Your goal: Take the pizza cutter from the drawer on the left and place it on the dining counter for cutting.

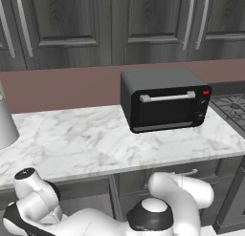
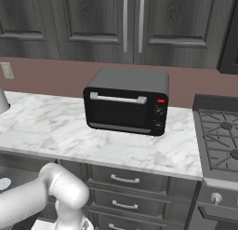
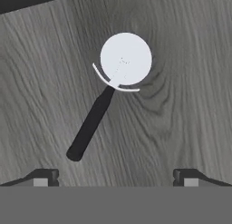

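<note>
Jaws of our gripper [image 3: 115, 180] stand wide and empty above the pizza cutter [image 3: 108, 94], which lies on the drawer [image 3: 181, 105] floor, wheel toward one o'clock, so we should descend centred over the black handle before closing.

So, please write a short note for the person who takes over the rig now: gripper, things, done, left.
Gripper: open, holding nothing, above the pizza cutter.
Pizza cutter: lies flat on the grey wood-grain floor of the drawer, black handle toward the fingertips, round blade away.
Done: gripper is over the cutter.
Left: descend, grasp the handle, lift it out, carry it to the dining counter and put it down.
</note>
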